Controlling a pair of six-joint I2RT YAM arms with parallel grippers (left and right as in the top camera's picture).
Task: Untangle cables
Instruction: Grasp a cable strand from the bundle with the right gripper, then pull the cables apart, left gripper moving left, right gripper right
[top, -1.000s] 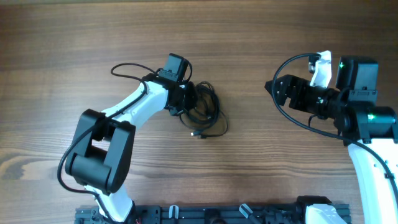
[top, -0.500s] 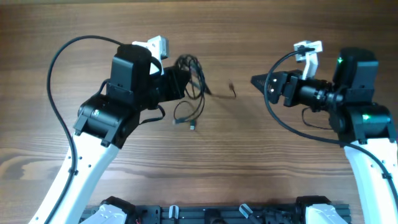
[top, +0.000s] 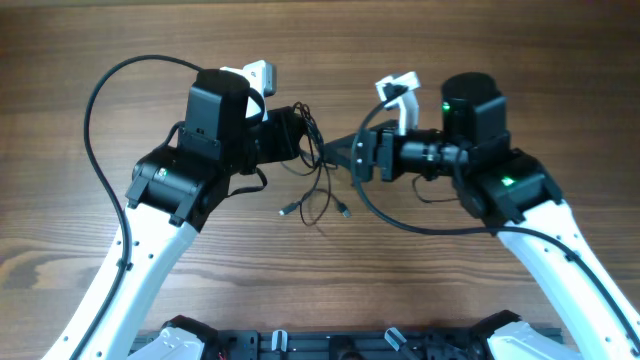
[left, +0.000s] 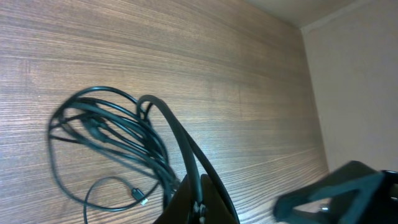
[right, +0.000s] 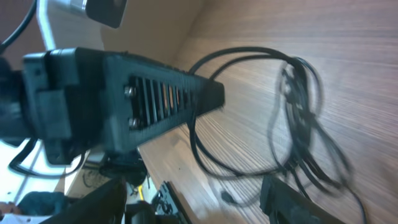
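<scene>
The cables (top: 316, 186) are a tangle of thin black cords hanging in loose loops over the wooden table (top: 480, 60), with two plug tips low at the front. My left gripper (top: 303, 140) is shut on a strand at the top of the bundle and holds it up. In the left wrist view my fingers (left: 199, 202) pinch one cord, and the rest of the cables (left: 106, 134) trail down and left. My right gripper (top: 338, 152) is open and points left, just right of the bundle. In the right wrist view, the cables (right: 292, 118) hang beyond my spread fingers (right: 199, 205).
The left gripper's black body (right: 137, 99) fills the upper left of the right wrist view, close to my right fingers. The right gripper (left: 329, 193) shows at the lower right of the left wrist view. A black rail (top: 330, 345) runs along the table's front edge.
My right arm has swung left, from the right side of the table up to the cable bundle. My left gripper still holds the bundle up; its loops now hang lower and looser.
</scene>
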